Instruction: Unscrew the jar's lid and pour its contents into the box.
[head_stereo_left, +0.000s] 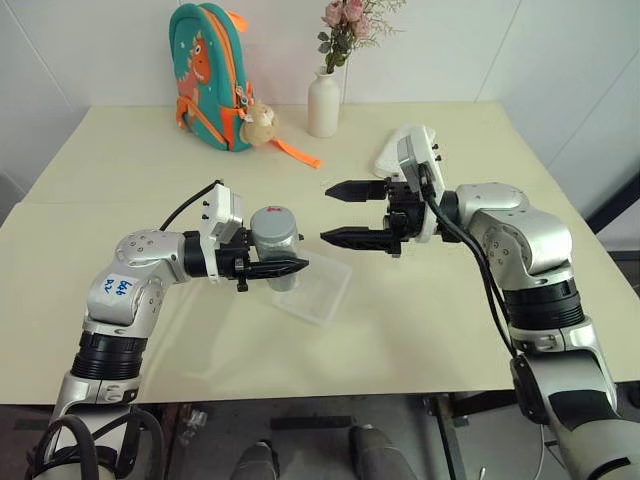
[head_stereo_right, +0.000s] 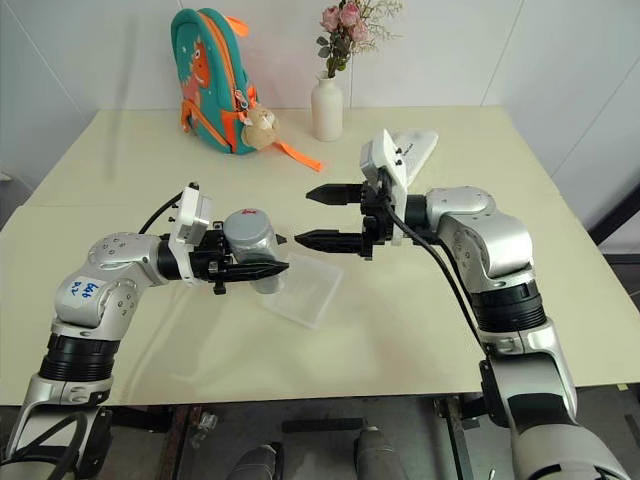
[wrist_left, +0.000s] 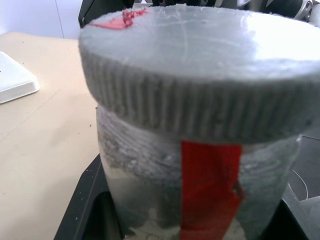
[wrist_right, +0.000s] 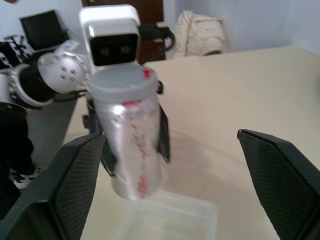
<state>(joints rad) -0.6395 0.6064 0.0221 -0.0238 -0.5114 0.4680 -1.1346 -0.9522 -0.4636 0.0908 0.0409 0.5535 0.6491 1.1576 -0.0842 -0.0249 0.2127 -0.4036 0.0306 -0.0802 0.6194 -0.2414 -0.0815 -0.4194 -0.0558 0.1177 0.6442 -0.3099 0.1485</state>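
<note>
Two grippers face each other over the counter (head_stereo_left: 420, 330): your left gripper (head_stereo_left: 285, 268) has its fingers clamped on the one jar (head_stereo_left: 277, 250), held upright above the single clear box (head_stereo_left: 320, 290), lid (head_stereo_left: 274, 220) on, probably so your right gripper (head_stereo_left: 345, 212), fingers spread wide, can twist it.

Silver-grey jar (head_stereo_left: 275, 238), red marks; grey lid (wrist_left: 200, 70).

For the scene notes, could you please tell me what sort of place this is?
Probably an indoor room staged as a home-like test space: a pale table against white walls, with a child's teal backpack and a white vase of flowers on it.
</note>
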